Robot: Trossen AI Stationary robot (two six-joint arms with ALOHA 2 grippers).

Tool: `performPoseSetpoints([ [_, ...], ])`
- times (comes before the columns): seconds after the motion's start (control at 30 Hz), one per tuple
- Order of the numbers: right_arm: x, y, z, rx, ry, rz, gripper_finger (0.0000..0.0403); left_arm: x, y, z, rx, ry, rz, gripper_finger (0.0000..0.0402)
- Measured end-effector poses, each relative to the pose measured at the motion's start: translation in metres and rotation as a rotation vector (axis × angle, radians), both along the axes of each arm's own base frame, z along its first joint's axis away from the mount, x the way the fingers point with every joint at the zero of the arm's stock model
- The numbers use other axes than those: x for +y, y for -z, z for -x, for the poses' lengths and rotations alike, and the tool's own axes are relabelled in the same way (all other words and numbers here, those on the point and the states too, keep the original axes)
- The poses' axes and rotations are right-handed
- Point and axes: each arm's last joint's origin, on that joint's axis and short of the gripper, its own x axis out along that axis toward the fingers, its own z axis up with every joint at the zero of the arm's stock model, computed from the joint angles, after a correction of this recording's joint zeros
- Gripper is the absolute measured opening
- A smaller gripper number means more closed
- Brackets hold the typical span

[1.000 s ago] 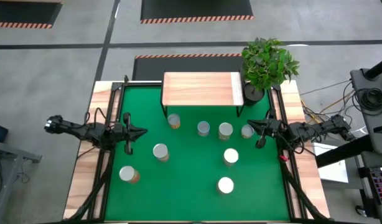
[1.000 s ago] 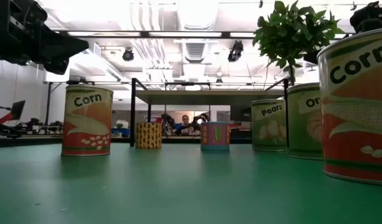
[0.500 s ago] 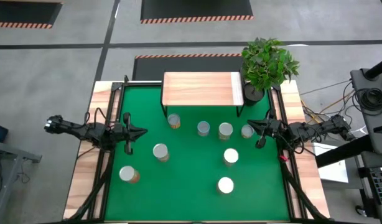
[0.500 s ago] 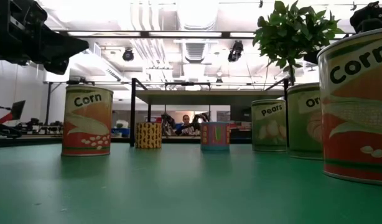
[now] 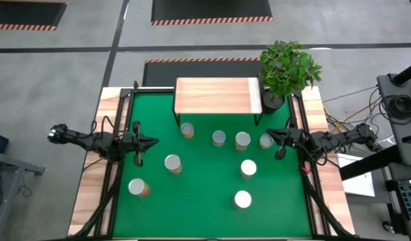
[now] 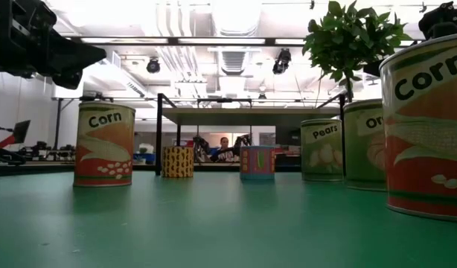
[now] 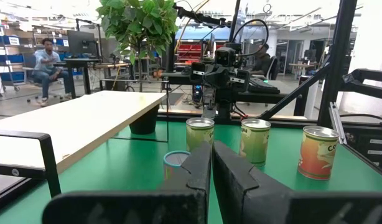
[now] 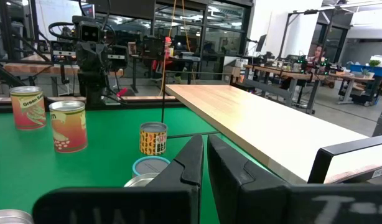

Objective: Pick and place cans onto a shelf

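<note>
While both sets of jaws stay pressed together, the cans [image 5: 219,138] stand ahead of the left gripper [image 5: 154,142] and right gripper [image 5: 270,133], shelf [image 5: 217,95] empty.

Matt light-wood shelf [image 5: 217,94], glossy paper-labelled metal cans [image 6: 103,144], matt green table [image 5: 205,207] cover.

In the low view, "Corn" is printed on the orange can at the left [image 6: 103,144] and again on the large can at the right edge [image 6: 426,126]. "Pears" is read on the green can [image 6: 322,150], and only "Or" is seen on the can beside it [image 6: 364,145]. In the right wrist view, "Green" is made out on 1 can [image 8: 27,107].
</note>
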Motion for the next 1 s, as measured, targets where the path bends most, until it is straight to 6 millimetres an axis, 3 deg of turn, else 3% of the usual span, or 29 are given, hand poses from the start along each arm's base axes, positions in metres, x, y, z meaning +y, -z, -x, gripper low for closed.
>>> performPoseSetpoints([
  [0.47, 0.000, 0.000, 0.000, -0.001, 0.000, -0.001, 0.0013, 0.000, 0.000, 0.000, 0.000, 0.000, 0.000, 0.0000],
  [0.57, 0.000, -0.001, 0.000, -0.035, -0.012, -0.080, 0.0013, 0.000, -0.001, 0.000, -0.011, -0.001, 0.005, 0.0000],
  [0.77, 0.000, 0.000, 0.000, -0.142, -0.027, -0.361, 0.0013, 0.000, -0.007, 0.001, -0.123, 0.041, 0.345, 0.0000],
  [1.0, 0.000, -0.001, 0.000, -0.167, -0.010, -0.409, 0.0013, 0.001, -0.015, 0.002, -0.233, 0.079, 0.542, 0.0000],
])
